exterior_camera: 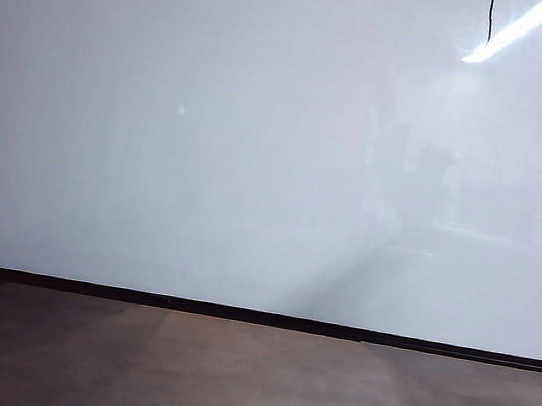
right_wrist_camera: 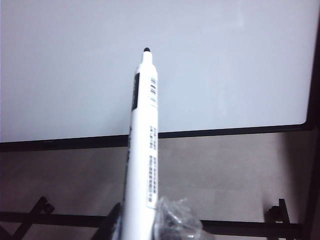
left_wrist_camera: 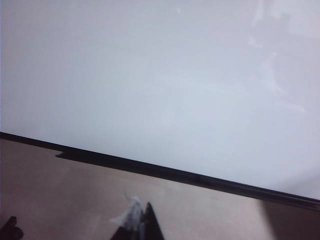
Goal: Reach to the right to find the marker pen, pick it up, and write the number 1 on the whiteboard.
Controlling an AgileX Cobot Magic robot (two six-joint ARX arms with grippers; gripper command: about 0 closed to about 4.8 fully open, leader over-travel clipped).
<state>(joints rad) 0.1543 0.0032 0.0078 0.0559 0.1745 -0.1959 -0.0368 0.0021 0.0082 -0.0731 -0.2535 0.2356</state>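
Crinkled clear plastic (right_wrist_camera: 176, 220) sits nearest the right wrist camera, wrapped at the base of the marker pen (right_wrist_camera: 142, 145), where the right gripper (right_wrist_camera: 137, 227) is closed on the barrel; only dark bits of its fingers show at the frame edge. One pen is visible, white-bodied with a black label panel and printed barcode strips, its long axis running straight away from the gripper, its uncapped black tip aimed at the whiteboard (right_wrist_camera: 75, 75) and apart from the surface. Beyond it lie the board's black lower edge and the brown-grey floor (right_wrist_camera: 225, 170). The left gripper (left_wrist_camera: 137, 227) shows only as a dark pointed finger with a whitish scrap on it, low over the floor near the board's edge; it is closed on nothing. Only the exterior view shows the number 1 (exterior_camera: 491, 17), a single thin black vertical stroke at the board's upper right, just beside one bright diagonal light streak (exterior_camera: 517, 31); neither gripper appears there.
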